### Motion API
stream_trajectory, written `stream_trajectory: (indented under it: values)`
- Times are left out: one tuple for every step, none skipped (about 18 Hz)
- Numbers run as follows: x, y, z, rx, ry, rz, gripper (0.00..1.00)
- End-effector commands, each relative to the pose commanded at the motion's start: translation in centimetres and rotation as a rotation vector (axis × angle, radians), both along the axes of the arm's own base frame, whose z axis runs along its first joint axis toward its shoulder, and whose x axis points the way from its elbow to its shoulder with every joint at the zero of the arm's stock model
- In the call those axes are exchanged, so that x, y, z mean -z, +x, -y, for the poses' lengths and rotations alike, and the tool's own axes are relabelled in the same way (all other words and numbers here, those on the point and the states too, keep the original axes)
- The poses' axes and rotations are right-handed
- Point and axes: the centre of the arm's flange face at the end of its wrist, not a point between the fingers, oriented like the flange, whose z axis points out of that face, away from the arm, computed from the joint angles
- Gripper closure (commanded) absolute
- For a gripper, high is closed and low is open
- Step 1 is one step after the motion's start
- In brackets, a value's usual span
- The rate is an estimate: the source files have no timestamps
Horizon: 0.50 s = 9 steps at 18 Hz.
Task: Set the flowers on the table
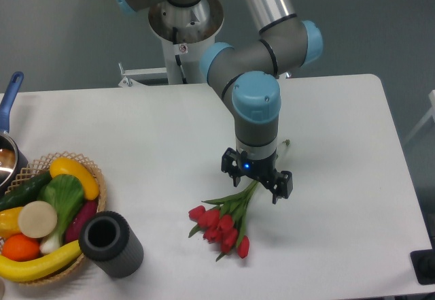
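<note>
Single fixed overhead-oblique view, lighting even and fairly bright, diffuse, apparently from above. The white table point(149, 130) reads near-uniform, no hard glare patches. Shadows soft and short: a faint one under the flowers point(221, 225), a slightly darker one beside the dark grey cylinder point(111, 244). Specular highlights on the arm's point(255, 62) metal tube and blue caps; a small blue indicator light glows above the gripper point(257, 181). Overall sharpness moderate, with mild softness and compression noise across the frame; fine detail of the gripper fingers is muddy, possibly slight motion blur. Grey backdrop is dimmer than the table. Edge distortion slight.
</note>
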Motion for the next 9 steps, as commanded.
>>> stream_trajectory:
  values:
    - [-0.7,-0.1,0.4,-0.004,0.006,-0.007,0.0]
    - [-1.1,-0.3,0.9,-0.012,0.009,-0.011,0.0]
    - [-1.3,-0.7,1.3,-0.02,0.01,-0.012,0.0]
    - [-1.4,-0.8,1.4,-0.011,0.006,-0.015,0.0]
    - [-1.6,-1.0,1.5,0.011,0.003,-0.018,0.0]
    - [-1.7,-1.4,2.0,0.025,-0.009,-0.014,0.0]
    - [-2.0,-1.8,2.5,0.034,-0.023,-0.002,0.0]
    - [-2.2,-2.0,2.6,0.048,-0.037,0.013,0.0]
    - [-2.5,-2.2,2.6,0.051,-0.045,0.024,0.0]
